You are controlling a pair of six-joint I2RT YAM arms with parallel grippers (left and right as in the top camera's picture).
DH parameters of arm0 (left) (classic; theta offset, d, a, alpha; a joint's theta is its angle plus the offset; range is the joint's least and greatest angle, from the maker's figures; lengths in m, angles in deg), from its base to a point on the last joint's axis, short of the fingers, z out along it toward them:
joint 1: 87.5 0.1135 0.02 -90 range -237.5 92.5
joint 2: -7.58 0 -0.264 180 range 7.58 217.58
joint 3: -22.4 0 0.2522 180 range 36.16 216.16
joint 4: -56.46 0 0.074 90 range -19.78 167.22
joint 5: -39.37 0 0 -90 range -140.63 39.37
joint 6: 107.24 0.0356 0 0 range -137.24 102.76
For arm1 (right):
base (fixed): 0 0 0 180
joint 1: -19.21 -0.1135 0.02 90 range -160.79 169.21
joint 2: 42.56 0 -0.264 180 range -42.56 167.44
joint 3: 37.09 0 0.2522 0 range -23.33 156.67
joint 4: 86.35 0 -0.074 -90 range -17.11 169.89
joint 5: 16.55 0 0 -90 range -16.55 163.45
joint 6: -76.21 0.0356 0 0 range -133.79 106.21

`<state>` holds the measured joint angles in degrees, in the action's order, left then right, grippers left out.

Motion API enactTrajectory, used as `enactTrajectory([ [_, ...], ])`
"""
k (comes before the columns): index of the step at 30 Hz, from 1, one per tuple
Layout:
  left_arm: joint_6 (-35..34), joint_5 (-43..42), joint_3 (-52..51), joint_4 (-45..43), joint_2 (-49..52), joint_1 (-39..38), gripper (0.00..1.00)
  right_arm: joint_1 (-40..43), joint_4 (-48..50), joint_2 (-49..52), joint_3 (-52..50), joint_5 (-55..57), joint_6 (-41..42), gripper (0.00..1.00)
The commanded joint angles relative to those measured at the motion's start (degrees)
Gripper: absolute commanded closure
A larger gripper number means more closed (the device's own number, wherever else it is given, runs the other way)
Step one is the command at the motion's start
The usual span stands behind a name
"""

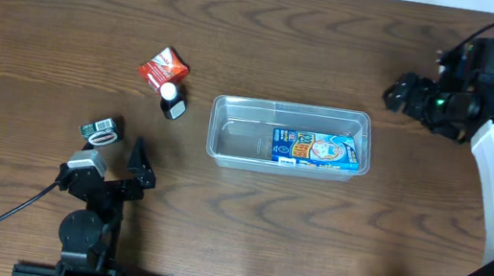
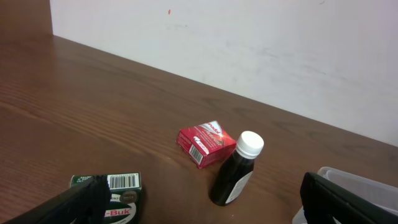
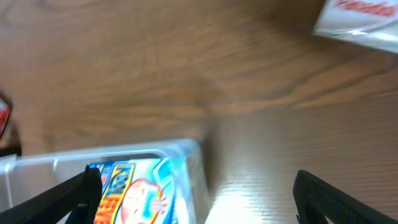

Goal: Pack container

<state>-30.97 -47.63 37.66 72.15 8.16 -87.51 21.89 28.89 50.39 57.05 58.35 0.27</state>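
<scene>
The clear plastic container (image 1: 230,121) sits mid-table with a blue packet (image 1: 315,149) inside its right half; both show blurred in the right wrist view (image 3: 134,186). My right gripper (image 1: 406,93) is open and empty, raised to the right of the container. My left gripper (image 1: 131,172) is open and empty near the front left. A green box (image 1: 102,130) lies just beyond it, by its left finger in the left wrist view (image 2: 118,190). A red packet (image 1: 162,68) and a dark bottle with a white cap (image 1: 173,101) lie left of the container, also in the left wrist view (image 2: 205,143) (image 2: 237,168).
A white wall (image 2: 249,43) runs along the far table edge. A white packet with red lettering (image 3: 360,22) lies at the top right of the right wrist view. Bare wood lies around the container.
</scene>
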Motion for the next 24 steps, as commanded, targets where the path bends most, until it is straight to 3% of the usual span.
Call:
enactTrajectory([
  [1,-0.31,0.66,-1.27,2.08,-0.37,0.04,0.02,-2.89,-1.16,-1.6,0.2,-1.99,-2.01,0.04],
  [6,-0.33,0.66,-1.27,2.08,-0.37,0.04,0.02,-8.13,-3.48,-2.73,0.2,-3.54,-4.09,0.1],
  [11,-0.33,0.66,-1.27,2.08,-0.37,0.04,0.02,-13.4,-4.7,-2.62,0.17,-2.1,-4.33,0.27],
  [17,-0.31,0.66,-1.27,2.08,-0.37,0.04,0.02,-13.22,-1.9,-2.99,0.57,-3.69,-1.95,0.33],
  [24,-0.31,0.66,-1.27,2.08,-0.37,0.04,0.02,-14.4,-8.26,-2.93,0.57,-4.74,-7.74,0.39],
])
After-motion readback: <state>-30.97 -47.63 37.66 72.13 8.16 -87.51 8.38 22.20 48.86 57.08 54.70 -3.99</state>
